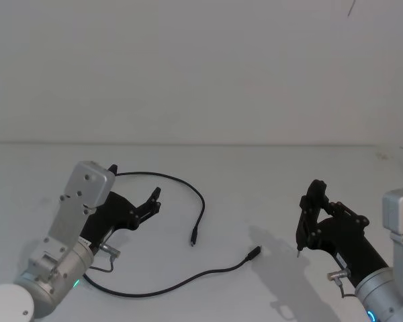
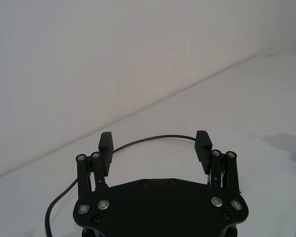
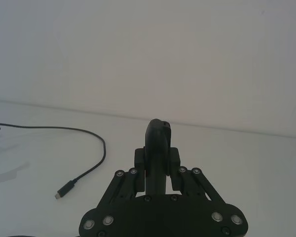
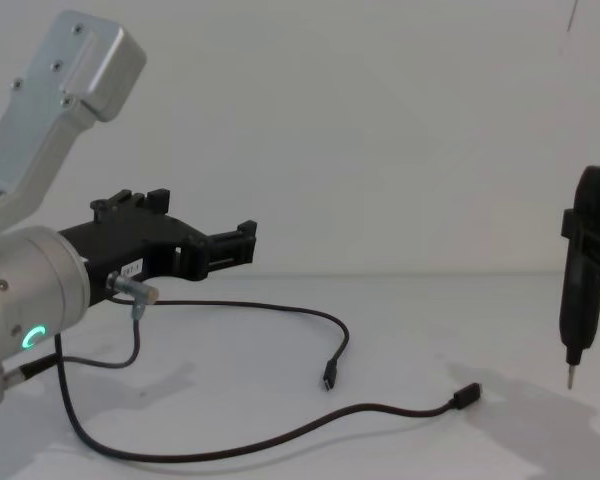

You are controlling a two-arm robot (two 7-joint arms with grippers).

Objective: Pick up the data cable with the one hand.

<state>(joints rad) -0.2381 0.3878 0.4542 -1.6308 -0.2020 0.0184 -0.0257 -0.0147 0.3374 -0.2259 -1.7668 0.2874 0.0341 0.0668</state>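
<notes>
Left hand (image 2: 154, 143) hovers released over the data cable (image 1: 201, 199); closing off-line, its fingers (image 2: 203, 143) could miss the thin cord. Right hand (image 1: 314, 213), parked, grasps a screwdriver (image 4: 586, 270)

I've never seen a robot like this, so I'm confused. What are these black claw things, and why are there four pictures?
It is a robot with two arms, each ending in a claw called a gripper. Four cameras look at once: head, chest and each wrist. On the white table lies a long black data cable with a small plug at each end. The left gripper is open and empty, near the cable. The right gripper is shut on a pen-shaped screwdriver, tip pointing down.
</notes>
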